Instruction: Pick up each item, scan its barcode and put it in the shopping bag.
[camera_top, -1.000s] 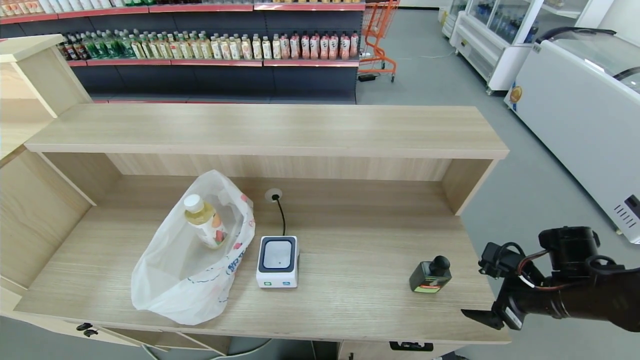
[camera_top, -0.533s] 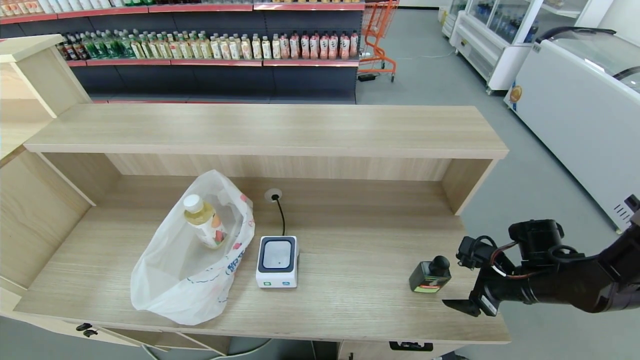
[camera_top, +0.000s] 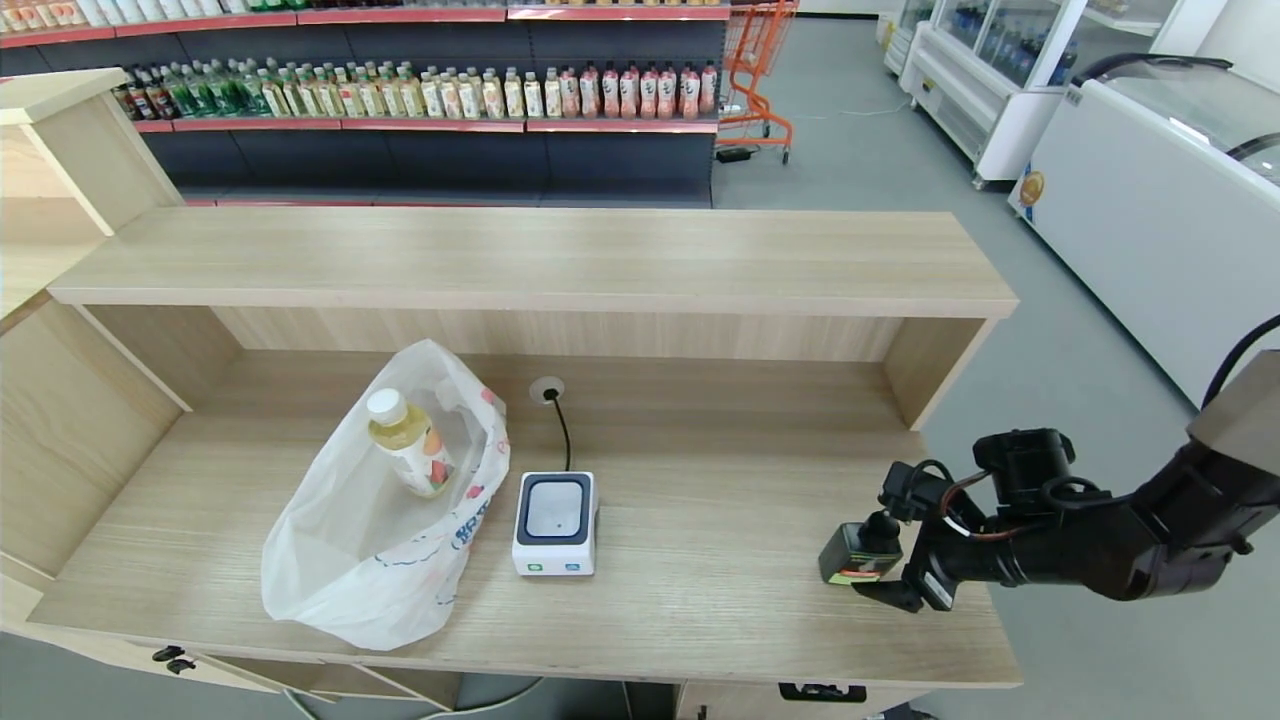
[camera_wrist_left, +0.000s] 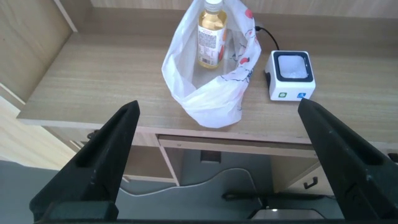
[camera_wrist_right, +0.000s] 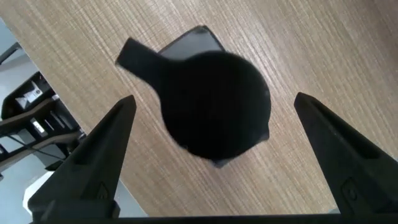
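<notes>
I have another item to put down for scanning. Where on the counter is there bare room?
The widest bare stretch lies between the scanner and the small dark bottle. Another lies left of the shopping bag, up to the side panel. It is tight between bag and scanner, and around the bottle, which the open right gripper straddles.

Left jaws and right jaws both gape wide.

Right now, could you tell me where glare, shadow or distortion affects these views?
Head view: the counter edges bow slightly, and the freezer lid carries a glare patch. Right wrist view: the black cap of the small bottle is a featureless dark shape inside the open right pincer.
</notes>
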